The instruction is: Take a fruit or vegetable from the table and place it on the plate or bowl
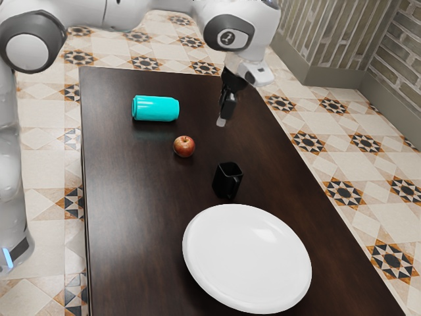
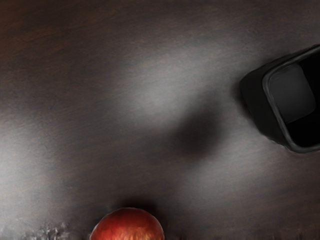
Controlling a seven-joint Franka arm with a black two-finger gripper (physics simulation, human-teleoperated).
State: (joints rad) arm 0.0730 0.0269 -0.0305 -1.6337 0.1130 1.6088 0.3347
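**Dark wood counter (image 1: 131, 217), apple not yet picked**

White plate (image 1: 247, 257) sits nearest the camera, bare; black mug (image 1: 227, 180) just beyond it; apple (image 1: 184, 146) upright mid-counter, well apart from the plate; teal can (image 1: 155, 108) on its side further back. Jaws hang above the counter beyond the apple, toward the exterior view's right of the can; can't tell whether they're parted or closed; nothing visibly held. Step looks like the approach: centre over the apple, drop straight down, grip across its widest girth since round skin will likely slip; skirt the mug on the carry. Counter is glossy, reflective; patterned tile floor (image 1: 342, 151) around it; brick-look wall (image 1: 342, 26) behind.
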